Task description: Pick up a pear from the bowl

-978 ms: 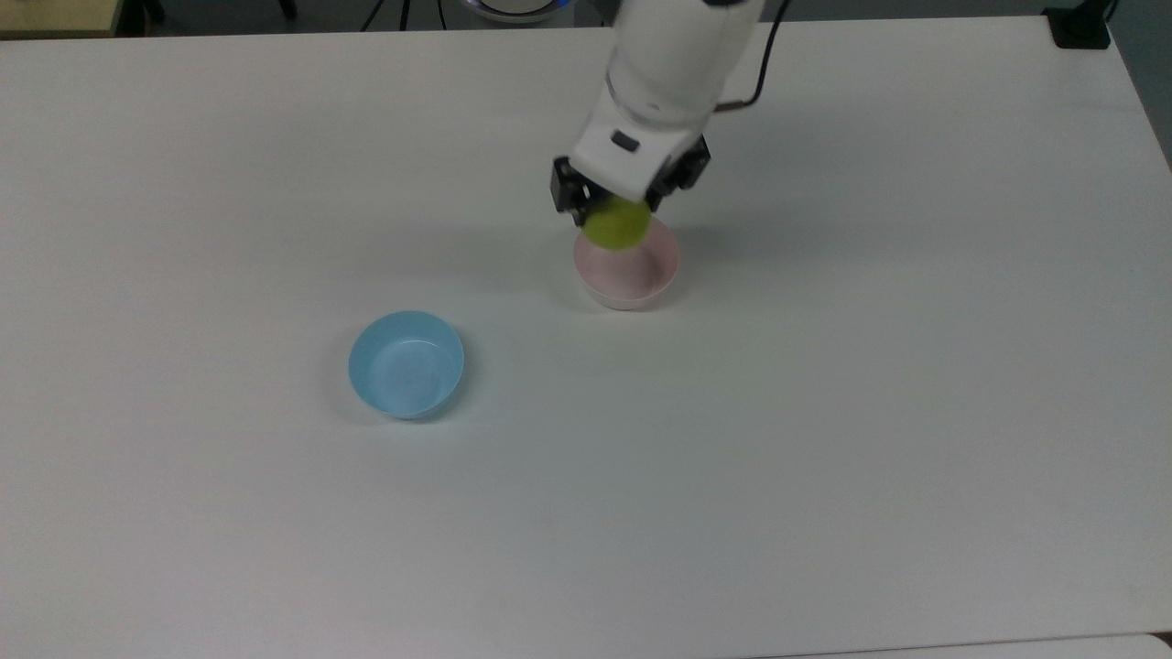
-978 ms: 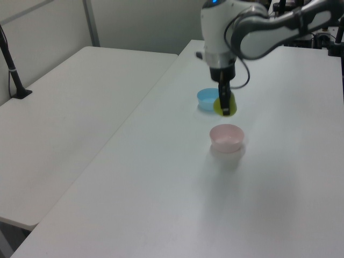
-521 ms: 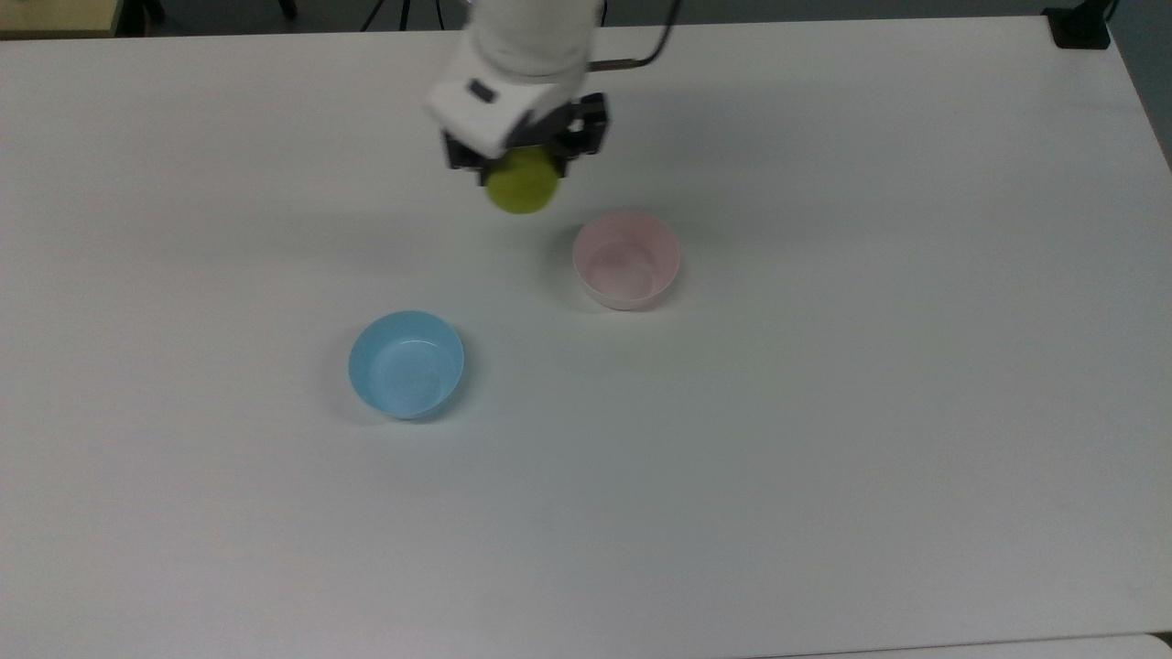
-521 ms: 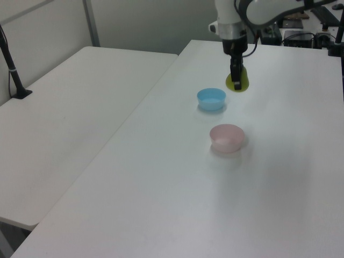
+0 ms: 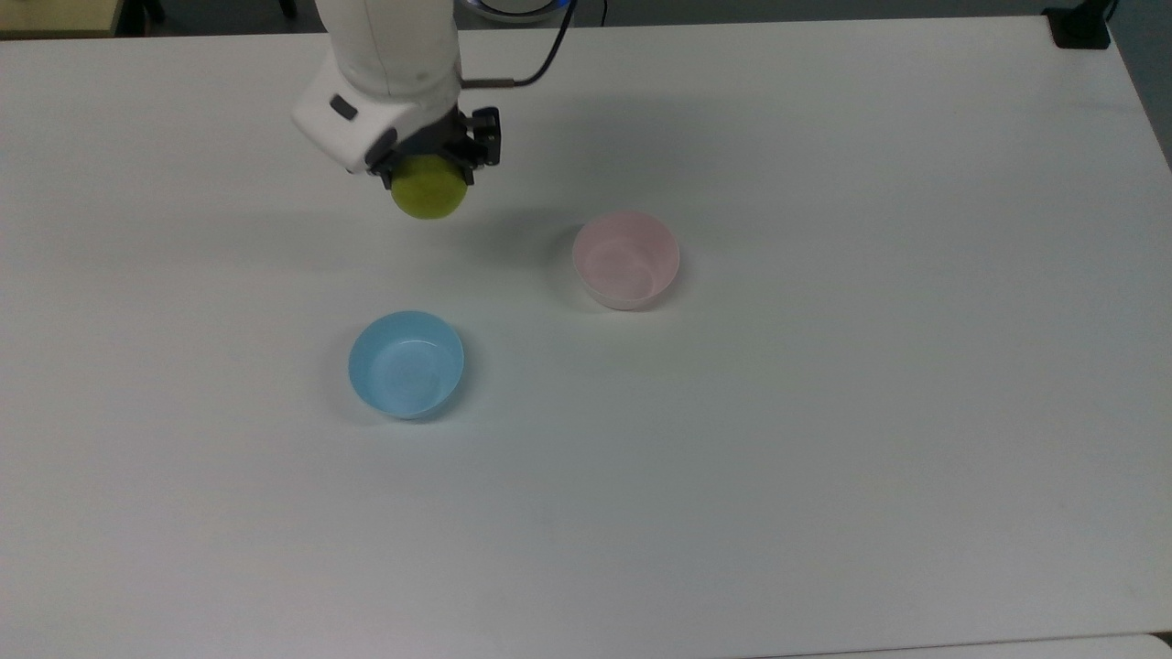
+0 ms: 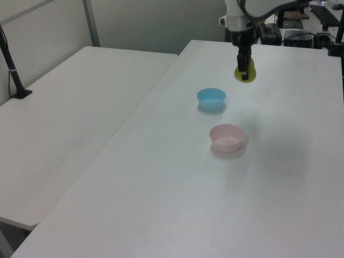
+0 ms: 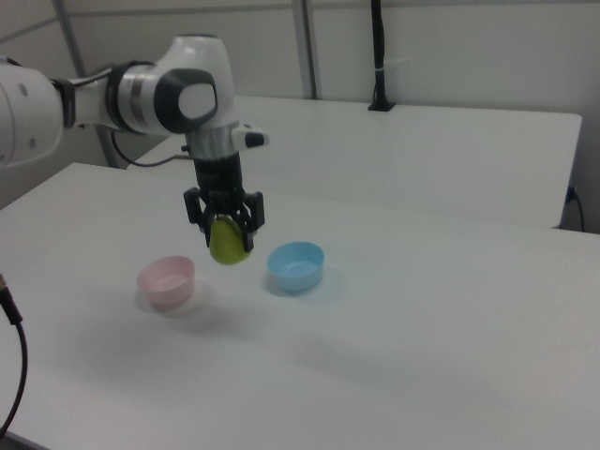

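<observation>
Pear-wise the job isn't done yet. Going big to small: the white table (image 5: 824, 458) carries two bowls, the pink bowl (image 5: 626, 260) sitting empty and a light blue bowl (image 5: 406, 363) nearby. The gripper (image 5: 430, 171) hangs well above the table, off to the top view's left of the pink bowl, fingers clamped on the pear (image 5: 428, 190). The pear hangs straight below the fingers, long axis roughly vertical.

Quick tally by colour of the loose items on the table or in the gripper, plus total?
Pink: 1, the bowl
Blue: 1, the blue bowl
Yellow-green: 1, the pear, held in the gripper
Total: 3
</observation>
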